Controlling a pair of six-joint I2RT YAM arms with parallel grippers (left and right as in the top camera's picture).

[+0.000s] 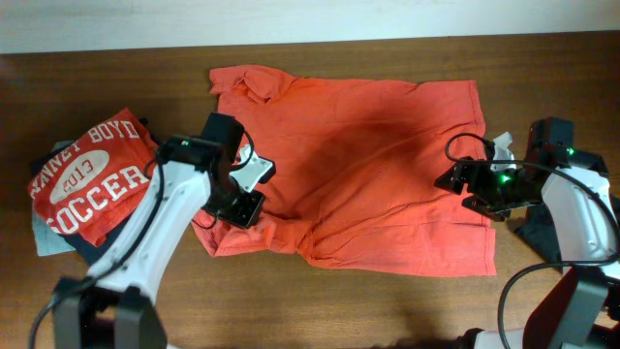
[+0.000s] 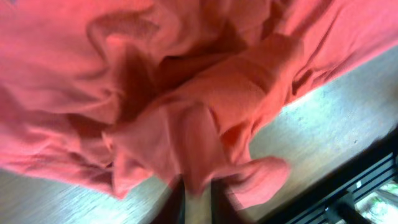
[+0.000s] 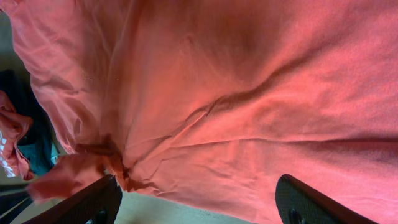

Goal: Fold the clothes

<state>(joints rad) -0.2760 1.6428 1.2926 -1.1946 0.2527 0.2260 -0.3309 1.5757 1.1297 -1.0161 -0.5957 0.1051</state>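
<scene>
Orange-red shirt (image 2: 186, 93) fabric bunches nearest me, one fold clamped between the fingers of my left claw (image 2: 196, 208), probably so I can carry it inward for a fold. My right claw (image 3: 199, 205) hovers spread wide over the opposite edge. The shirt lies flat on the wooden table (image 1: 291, 301). Farther left, a red SOCCER tee (image 1: 92, 179) tops a stack. No basket shows.

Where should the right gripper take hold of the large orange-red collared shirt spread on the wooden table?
Probably the straight hem of the orange-red collared shirt, the edge opposite the collar. It lies flat along the wooden table with bare wood beyond it, so come in low from the right, one finger over the edge. The right gripper hangs open just there.
</scene>
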